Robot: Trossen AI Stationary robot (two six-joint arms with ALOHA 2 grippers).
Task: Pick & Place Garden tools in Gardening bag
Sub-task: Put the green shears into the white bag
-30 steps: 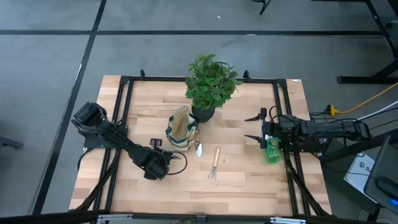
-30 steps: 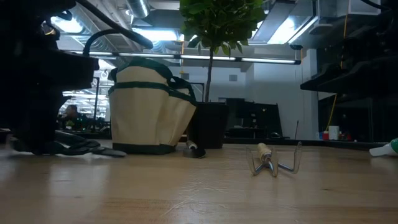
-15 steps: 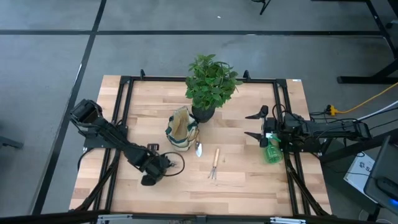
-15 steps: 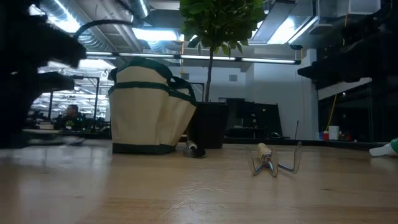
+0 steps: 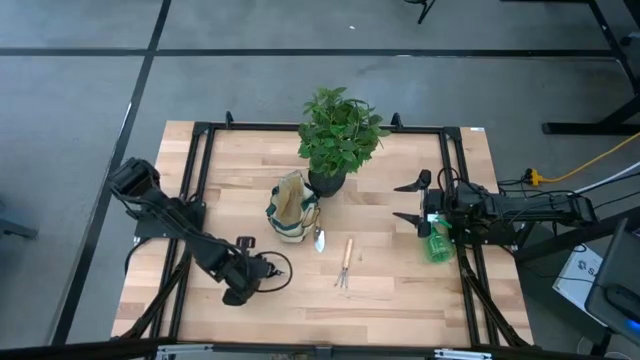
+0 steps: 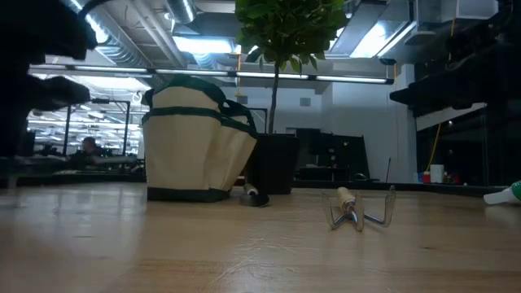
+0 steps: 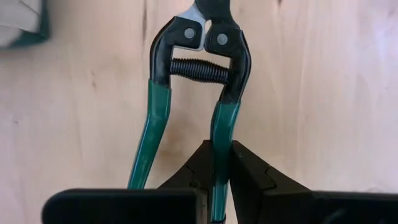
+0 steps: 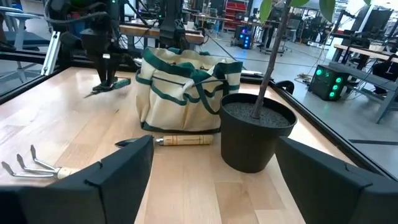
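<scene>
The pruning shears (image 7: 199, 68), black with green handles and a coil spring, hang in my left gripper (image 7: 216, 163), near the table's front left (image 5: 245, 282); the right wrist view shows them (image 8: 112, 86) just above the wood. The beige gardening bag (image 5: 290, 208) stands upright mid-table. The trowel (image 5: 319, 238) lies flat beside the bag. The hand fork (image 5: 344, 265) rests on its prongs and handle. By my open right gripper (image 5: 408, 203), at the right, lies the green spray bottle (image 5: 437, 245). My left gripper pinches one green handle of the shears (image 7: 219, 134) between its two fingers, about midway along the green sleeve. The fingers come steeply from above. The shears are lifted clear of the table, roughly level, handles spread, the other handle (image 7: 146, 143) free.
A leafy plant (image 5: 338, 135) in a black pot (image 8: 255, 130) stands just behind the bag's right side. Black frame rails (image 5: 195, 190) run along the table's left, right and far edges. Bare wood lies along the front (image 5: 330, 310).
My left gripper has risen and drifted toward the table's near edge, still shut on the shears. The shears, which lay on the table a second ago, now hang clear of it.
</scene>
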